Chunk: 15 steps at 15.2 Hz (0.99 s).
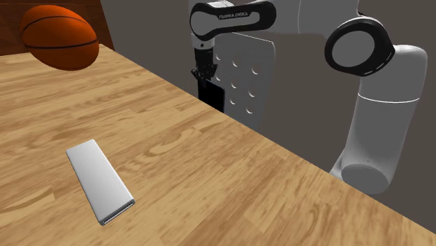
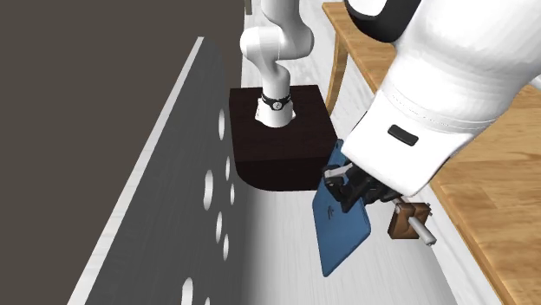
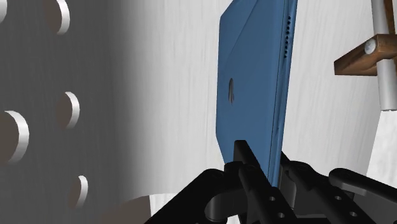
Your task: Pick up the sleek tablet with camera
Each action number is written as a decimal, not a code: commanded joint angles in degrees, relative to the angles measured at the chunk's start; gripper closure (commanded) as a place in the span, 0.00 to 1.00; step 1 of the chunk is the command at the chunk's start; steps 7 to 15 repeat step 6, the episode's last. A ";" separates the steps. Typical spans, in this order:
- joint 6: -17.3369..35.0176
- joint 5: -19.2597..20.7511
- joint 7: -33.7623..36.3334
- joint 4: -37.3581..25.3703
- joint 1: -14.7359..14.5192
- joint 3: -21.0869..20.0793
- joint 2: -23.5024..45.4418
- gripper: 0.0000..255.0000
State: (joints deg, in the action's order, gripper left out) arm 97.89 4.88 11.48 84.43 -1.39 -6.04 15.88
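My black gripper [image 1: 205,73] is shut on the top edge of a thin blue tablet [image 2: 342,227]. The tablet hangs upright below the fingers, off the table's far edge and above the pale floor. In the wrist view the tablet [image 3: 251,95] runs away from the gripper [image 3: 264,167], showing its blue back with a small round mark and a row of tiny holes along one edge. From the shoulder view the tablet [image 1: 213,96] looks dark, between the table edge and a perforated panel.
A silver-white flat slab [image 1: 100,180] lies on the wooden table [image 1: 230,168], and a basketball [image 1: 59,36] sits at its far left corner. A grey perforated panel [image 2: 173,217] stands close beside the tablet. A wooden bracket with a metal rod [image 2: 409,222] juts out under the table. The dark stand [image 2: 277,152] is beyond.
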 commanded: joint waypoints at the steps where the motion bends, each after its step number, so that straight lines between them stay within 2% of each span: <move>1: -1.56 -0.01 -0.08 -1.56 -0.04 -0.02 0.00 1.00; 4: -4.00 0.00 -0.20 -4.27 -0.12 -0.04 0.27 1.00; 15: -4.12 0.00 -0.20 -4.41 -0.12 -0.04 0.29 1.00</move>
